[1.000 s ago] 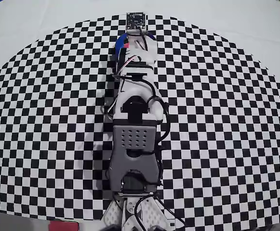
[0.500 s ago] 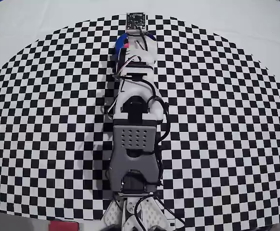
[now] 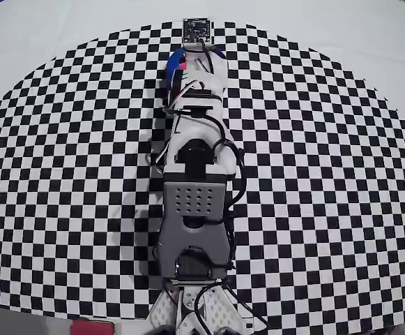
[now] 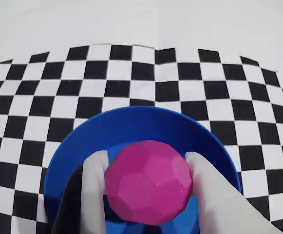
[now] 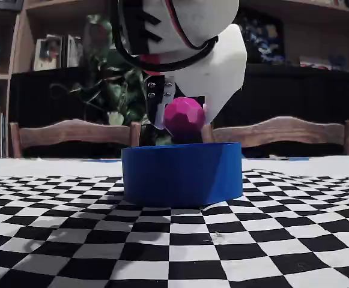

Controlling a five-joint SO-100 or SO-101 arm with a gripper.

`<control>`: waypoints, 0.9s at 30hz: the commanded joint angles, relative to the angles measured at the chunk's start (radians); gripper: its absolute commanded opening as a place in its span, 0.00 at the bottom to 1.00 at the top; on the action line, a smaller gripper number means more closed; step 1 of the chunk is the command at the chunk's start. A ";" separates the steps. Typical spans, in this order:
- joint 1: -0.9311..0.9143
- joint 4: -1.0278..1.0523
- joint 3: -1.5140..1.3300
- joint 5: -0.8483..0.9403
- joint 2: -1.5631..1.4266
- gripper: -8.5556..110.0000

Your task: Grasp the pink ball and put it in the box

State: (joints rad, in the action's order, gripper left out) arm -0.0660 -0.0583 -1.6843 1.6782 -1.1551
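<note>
Gripper [image 4: 146, 187] pinching the pink ball [image 4: 148, 182] above the box [image 5: 182, 173], box's near rim hidden in the wrist view, both mostly covered by the arm [image 3: 194, 202] overhead

Pink ball [image 4: 147, 183]: looked like matt plastic, its surface faceted into small flat planes.
Box [image 5: 182, 173]: smooth blue plastic with a dull, even finish and a faint sheen on the wall.
Pincer [image 4: 146, 168]: fingers of white matt plastic.
Tabletop [image 4: 131, 73]: flat black-and-white checkered sheet, matt, perhaps paper or cloth.
Arm [image 3: 195, 209]: grey and white matt plastic shells.
Chairs [image 5: 72, 135]: brown wood, lightly glossy.
</note>
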 commanded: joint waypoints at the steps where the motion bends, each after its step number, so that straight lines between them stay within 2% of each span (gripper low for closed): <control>1: -0.011 -0.018 0.038 0.008 -0.009 0.07; 21: -0.011 -0.017 0.035 0.008 -0.009 0.08; 23: -0.011 -0.018 0.034 0.008 -0.009 0.25; 25: -0.011 -0.025 0.031 0.008 -0.009 0.30; 27: -0.009 -0.028 0.028 0.008 -0.011 0.31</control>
State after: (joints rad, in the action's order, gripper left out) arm -0.0706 -0.0675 -1.6843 1.6782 -1.1551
